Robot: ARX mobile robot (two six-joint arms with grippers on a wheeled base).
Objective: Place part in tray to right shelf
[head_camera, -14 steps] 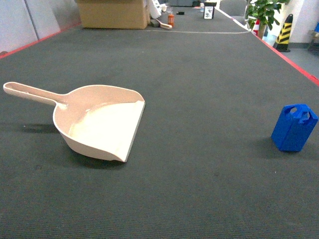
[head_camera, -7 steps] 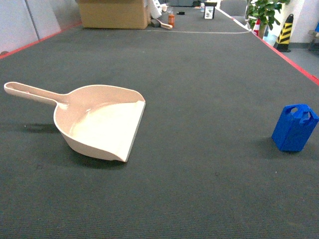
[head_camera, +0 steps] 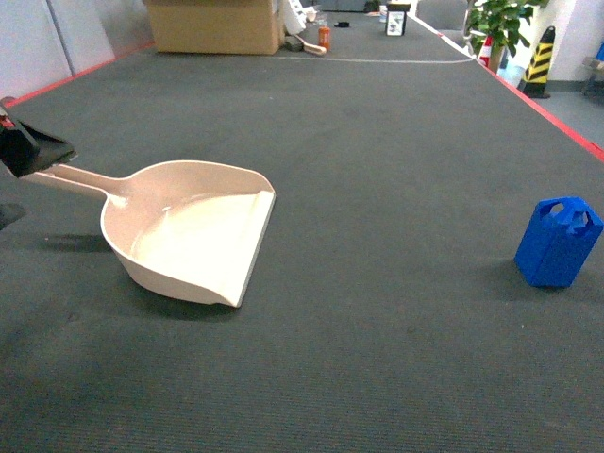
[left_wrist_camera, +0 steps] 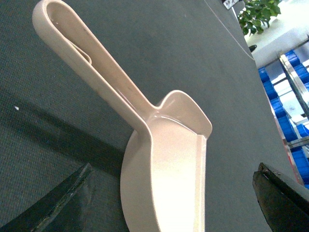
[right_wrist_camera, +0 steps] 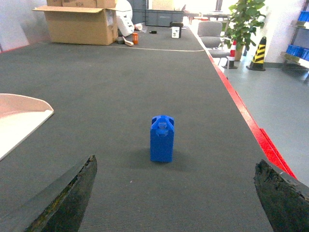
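The cream tray lies empty on the dark carpet at the left, its handle pointing left. My left gripper hangs over the handle's end at the left edge. In the left wrist view it is open, and the tray lies below, apart from both fingers. The blue part stands upright at the right. My right gripper is open and empty, short of the part. A steel rack with blue crates shows far off; whether it is the right shelf I cannot tell.
A red line marks the carpet's right edge, with grey floor beyond. A cardboard box, a potted plant and a striped post stand at the far end.
My left gripper has come into the head view at the left edge, over the end of the tray's handle. The tray and the part have not moved.
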